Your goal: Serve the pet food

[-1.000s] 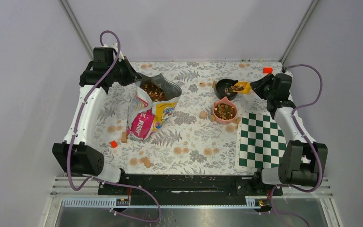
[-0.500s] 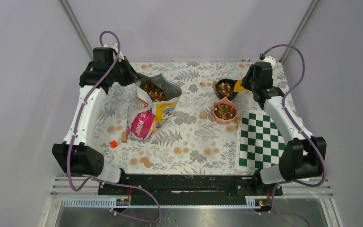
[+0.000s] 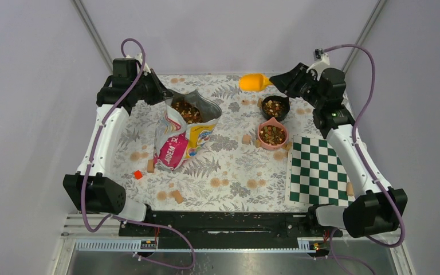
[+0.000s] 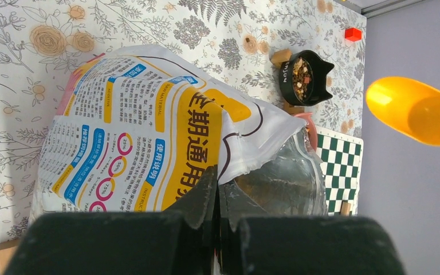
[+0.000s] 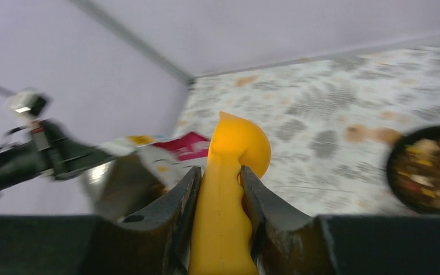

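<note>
The pet-food bag point(image 3: 183, 129) stands open at the back left, with kibble point(image 3: 186, 110) showing in its mouth. My left gripper point(image 3: 163, 94) is shut on the bag's rim point(image 4: 229, 166) and holds it open. My right gripper point(image 3: 279, 80) is shut on the handle of a yellow scoop point(image 3: 254, 81), held in the air over the table's back edge, between the bag and the bowls. The scoop's cup point(image 4: 415, 112) looks empty. A black bowl point(image 3: 275, 107) and a pink bowl point(image 3: 272, 134) both hold kibble. The scoop handle point(image 5: 229, 172) sits between my right fingers.
A green-and-white checkerboard mat point(image 3: 316, 169) lies at the front right. Tan wooden cubes point(image 3: 246, 138) lie scattered, some near the front point(image 3: 177, 196). There are small red blocks at the front left point(image 3: 138, 175) and the back right point(image 3: 324, 85). Walls close in the back and sides.
My right arm lifted the scoop away from the black bowl and swung it left and up towards the bag. The black bowl now shows kibble. The left arm and bag have not moved.
</note>
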